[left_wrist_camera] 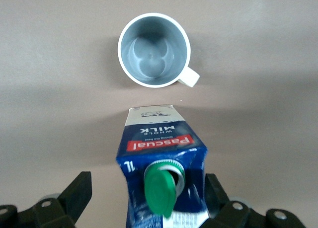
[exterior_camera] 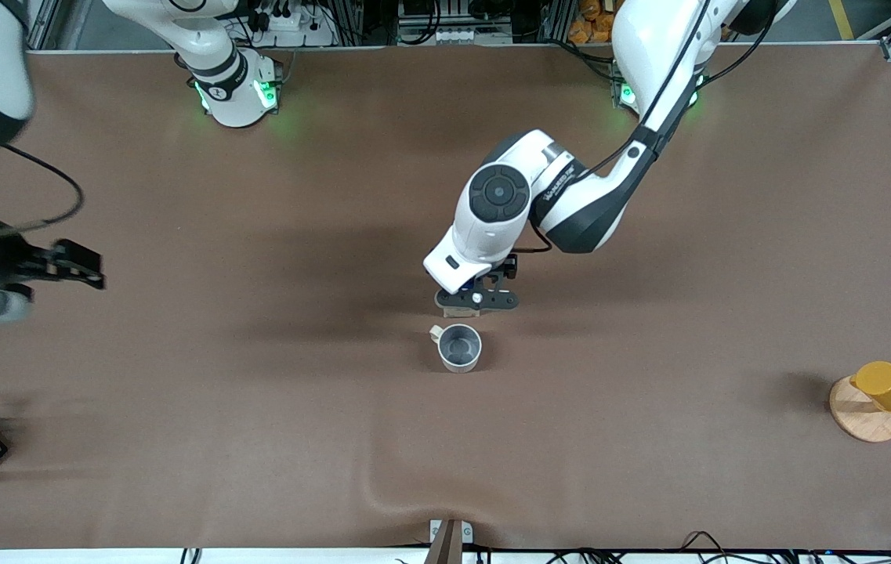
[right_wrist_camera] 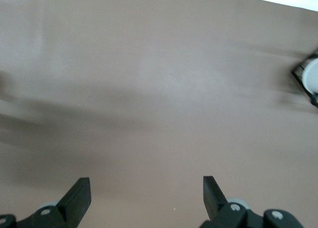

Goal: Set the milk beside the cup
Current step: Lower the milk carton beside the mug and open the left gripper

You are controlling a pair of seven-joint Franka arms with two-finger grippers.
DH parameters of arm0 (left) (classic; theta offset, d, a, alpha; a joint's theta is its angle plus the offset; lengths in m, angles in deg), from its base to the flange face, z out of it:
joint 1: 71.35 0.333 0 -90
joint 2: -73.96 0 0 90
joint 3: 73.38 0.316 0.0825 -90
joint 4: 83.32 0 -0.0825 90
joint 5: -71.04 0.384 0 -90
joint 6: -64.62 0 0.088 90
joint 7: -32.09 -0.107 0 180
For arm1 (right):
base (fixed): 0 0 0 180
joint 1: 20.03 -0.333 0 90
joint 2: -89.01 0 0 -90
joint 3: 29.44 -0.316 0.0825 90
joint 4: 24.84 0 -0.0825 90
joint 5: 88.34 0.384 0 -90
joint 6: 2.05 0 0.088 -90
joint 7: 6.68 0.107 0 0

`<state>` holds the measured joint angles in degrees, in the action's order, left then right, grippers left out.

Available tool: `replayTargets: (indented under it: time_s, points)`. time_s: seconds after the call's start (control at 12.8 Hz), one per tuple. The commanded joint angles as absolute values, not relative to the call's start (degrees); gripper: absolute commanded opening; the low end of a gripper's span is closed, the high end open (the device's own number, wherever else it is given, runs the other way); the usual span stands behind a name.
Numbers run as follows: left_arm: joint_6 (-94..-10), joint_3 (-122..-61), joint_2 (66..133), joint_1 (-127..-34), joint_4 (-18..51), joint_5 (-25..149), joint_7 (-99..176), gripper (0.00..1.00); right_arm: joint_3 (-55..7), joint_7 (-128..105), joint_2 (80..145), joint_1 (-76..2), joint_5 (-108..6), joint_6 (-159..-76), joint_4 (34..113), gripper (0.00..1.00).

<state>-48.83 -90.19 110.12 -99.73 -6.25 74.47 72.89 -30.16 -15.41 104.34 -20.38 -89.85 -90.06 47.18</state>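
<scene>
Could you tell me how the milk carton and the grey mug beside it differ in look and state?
The milk carton is boxy, dark blue with a red band; the mug is round and pale. The carton is capped in green; the mug is open and empty. The open left gripper straddles the carton; the mug stands free. Both stand on the table.
</scene>
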Motion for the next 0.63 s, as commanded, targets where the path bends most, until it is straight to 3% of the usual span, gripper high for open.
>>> replayTargets:
  time_s: [0.0, 0.31, 0.55]
  points:
    - [-45.5, -89.6, 105.1, -99.4, -5.7, 75.5, 74.6, 1.0, -31.3, -14.9, 99.0, -17.5, -89.7, -89.2, 50.7, 1.0]
    - [-44.3, -88.1, 96.4, -91.7, -5.0, 75.8, 73.9, 1.0, -31.2, -13.5, 91.3, -15.5, -89.7, -88.7, 56.9, 1.0]
    - [-36.2, -88.4, 91.1, -85.3, -5.1, 76.2, 67.3, 1.0, -31.2, -12.0, 84.9, -16.1, -90.3, -88.1, 62.9, 1.0]
